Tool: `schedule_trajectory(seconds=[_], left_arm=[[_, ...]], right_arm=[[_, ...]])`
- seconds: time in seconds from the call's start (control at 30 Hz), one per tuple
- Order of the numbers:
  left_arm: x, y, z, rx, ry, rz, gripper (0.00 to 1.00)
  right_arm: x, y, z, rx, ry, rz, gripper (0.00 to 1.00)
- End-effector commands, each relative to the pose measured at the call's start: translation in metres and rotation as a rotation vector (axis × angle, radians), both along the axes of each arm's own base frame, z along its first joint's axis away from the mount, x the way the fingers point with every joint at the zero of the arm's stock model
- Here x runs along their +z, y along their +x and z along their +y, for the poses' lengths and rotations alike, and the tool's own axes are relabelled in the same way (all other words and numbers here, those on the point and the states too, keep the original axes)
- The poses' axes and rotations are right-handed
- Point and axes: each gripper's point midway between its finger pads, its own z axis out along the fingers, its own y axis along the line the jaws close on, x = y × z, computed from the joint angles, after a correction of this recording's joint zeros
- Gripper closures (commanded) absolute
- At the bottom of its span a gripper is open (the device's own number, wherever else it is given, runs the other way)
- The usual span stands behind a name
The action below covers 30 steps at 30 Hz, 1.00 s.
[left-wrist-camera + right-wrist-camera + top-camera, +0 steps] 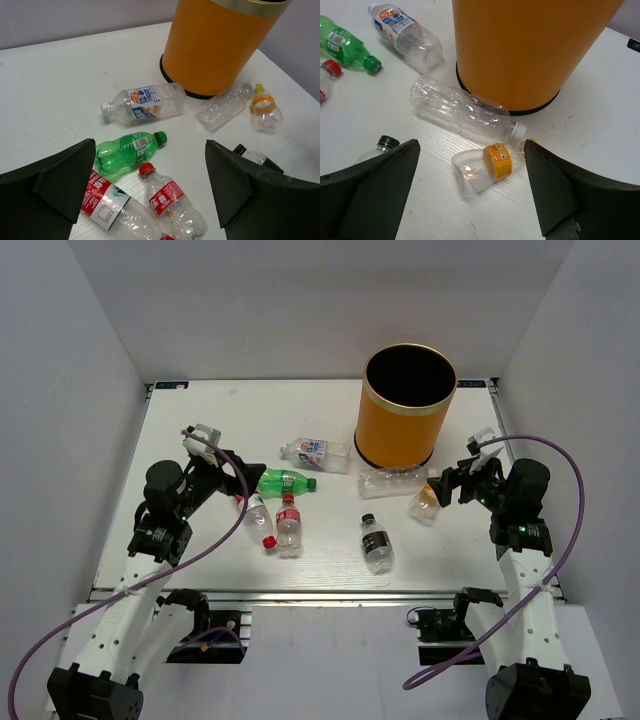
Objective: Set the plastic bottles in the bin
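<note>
Seven bottles (285, 481) lying on table (220, 410) — bin (395, 435) upright.

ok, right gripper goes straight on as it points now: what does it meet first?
Probably the small orange-labelled bottle, just ahead of the open right gripper. Beyond it lie the clear unlabelled bottle and then the bin. Height is unclear, so it might pass over.

The bin (398, 435) has a smooth, satin orange wall, a shiny gold metallic rim band (250, 7) and a matt black inside. The plastic bottles (378, 545) are thin, glossy and clear, some dented; the green bottle (285, 481) is translucent. The white worktop (200, 430) is matt and faintly scuffed.
</note>
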Motion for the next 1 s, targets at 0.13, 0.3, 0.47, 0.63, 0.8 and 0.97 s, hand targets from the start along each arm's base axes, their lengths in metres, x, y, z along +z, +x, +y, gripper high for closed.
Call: schedule_trajectory(seconds=[0.13, 0.3, 0.47, 0.63, 0.8, 0.97], left_arm=[[0.005, 0.001, -0.001, -0.009, -0.004, 0.008, 0.04], [0.0, 0.001, -0.003, -0.019, -0.001, 0.028, 0.26], [-0.006, 0.005, -0.003, -0.009, 0.0, 0.069, 0.96], [-0.044, 0.019, 0.009, 0.092, 0.025, 0.242, 1.0], [-0.095, 0.038, 0.024, 0.228, 0.093, 0.505, 0.29], [-0.137, 0.04, 0.038, 0.334, 0.165, 0.701, 0.14]], right_arm=[[0.009, -0.009, 0.007, 0.077, -0.035, -0.034, 0.1], [-0.003, -0.026, 0.014, 0.215, -0.163, -0.059, 0.1], [0.0, -0.032, 0.015, 0.269, -0.23, -0.099, 0.1], [-0.012, -0.033, 0.02, 0.307, -0.227, -0.102, 0.22], [-0.015, -0.023, 0.021, 0.31, -0.161, 0.035, 0.95], [-0.031, -0.007, 0.015, 0.248, -0.197, 0.101, 0.1]])
